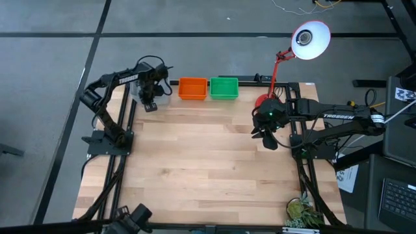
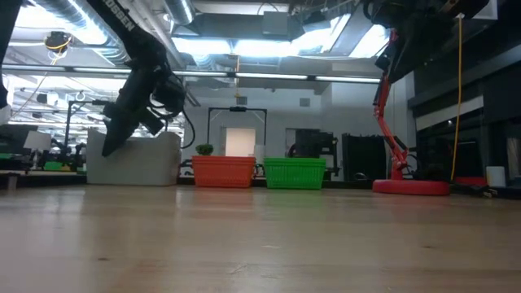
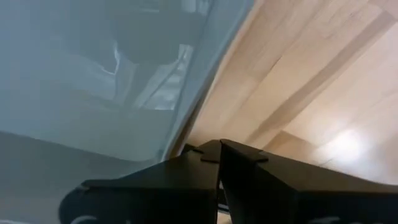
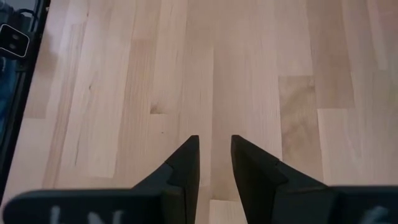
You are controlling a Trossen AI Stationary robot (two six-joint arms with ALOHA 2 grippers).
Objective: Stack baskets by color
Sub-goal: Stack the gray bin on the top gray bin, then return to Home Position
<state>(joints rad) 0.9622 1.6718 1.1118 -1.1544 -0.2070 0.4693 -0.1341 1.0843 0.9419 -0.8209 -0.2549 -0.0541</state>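
A pale grey-white basket (image 2: 140, 159) stands on its base at the table's far left; in the high view the left arm hides most of it (image 1: 135, 90). To its right, an orange basket (image 1: 192, 88) and a green basket (image 1: 224, 87) sit side by side along the far edge. My left gripper (image 3: 219, 149) is shut and points steeply down at the near side of the pale basket (image 3: 93, 74). My right gripper (image 4: 214, 149) hangs open over bare wood at the table's right (image 1: 266, 133), holding nothing. My left gripper is shut with nothing showing between its fingers (image 3: 249, 168). The tips stand close beside the pale basket's wall (image 3: 186, 124), coming from above. I cannot tell whether they touch it.
A red desk lamp (image 1: 279, 62) stands at the far right, its base (image 2: 411, 186) on the table and its white shade (image 1: 310, 39) above the back edge. A plant (image 1: 302, 211) sits at the near right corner. Bare wood (image 1: 208, 162) fills the middle and near part.
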